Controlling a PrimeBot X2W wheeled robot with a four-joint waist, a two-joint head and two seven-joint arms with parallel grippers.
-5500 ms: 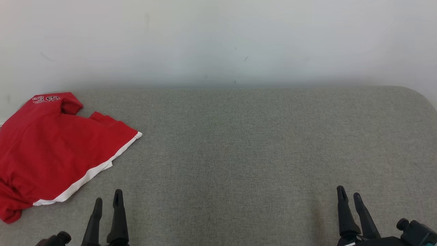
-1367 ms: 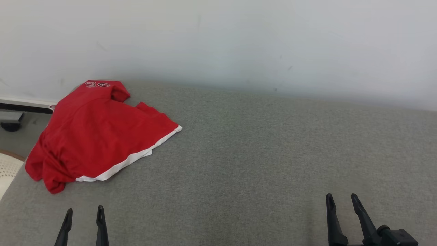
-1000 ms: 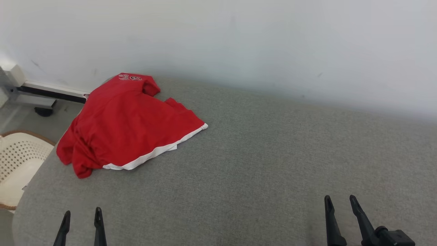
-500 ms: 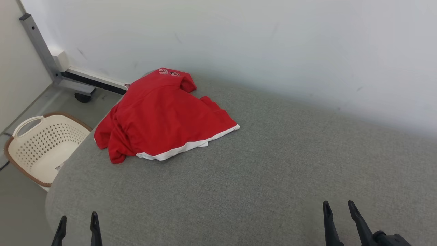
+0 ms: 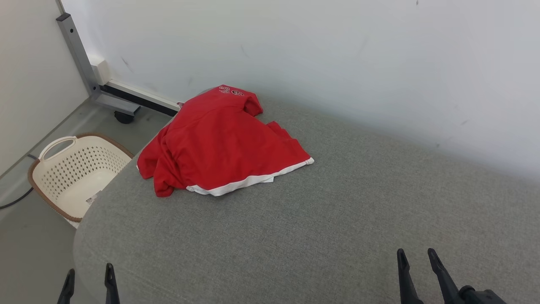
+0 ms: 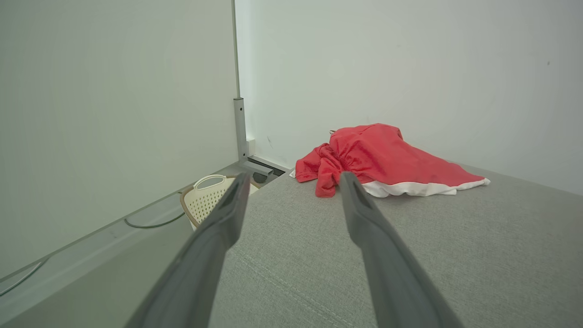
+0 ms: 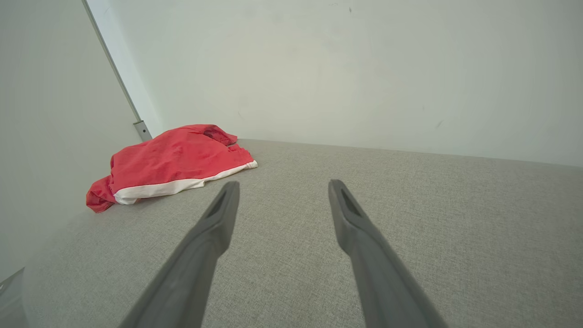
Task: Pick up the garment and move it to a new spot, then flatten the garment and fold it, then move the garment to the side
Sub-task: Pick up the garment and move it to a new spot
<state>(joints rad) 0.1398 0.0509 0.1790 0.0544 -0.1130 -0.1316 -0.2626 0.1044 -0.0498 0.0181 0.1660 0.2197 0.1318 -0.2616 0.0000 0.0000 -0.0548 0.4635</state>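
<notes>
The only writing is a white print point(image 5: 230, 90) on the red garment point(image 5: 219, 143), at the cloth's far end, which lies at the far left corner of the worktop point(image 5: 295, 232) close to the wall point(image 5: 295, 50). It looks like two or three rounded, outlined characters, perhaps digits, but they are too small and skewed to read for sure. A small white label point(image 5: 93, 197) lies inside the basket point(image 5: 80, 160) off the worktop's left edge; its print cannot be made out.
</notes>
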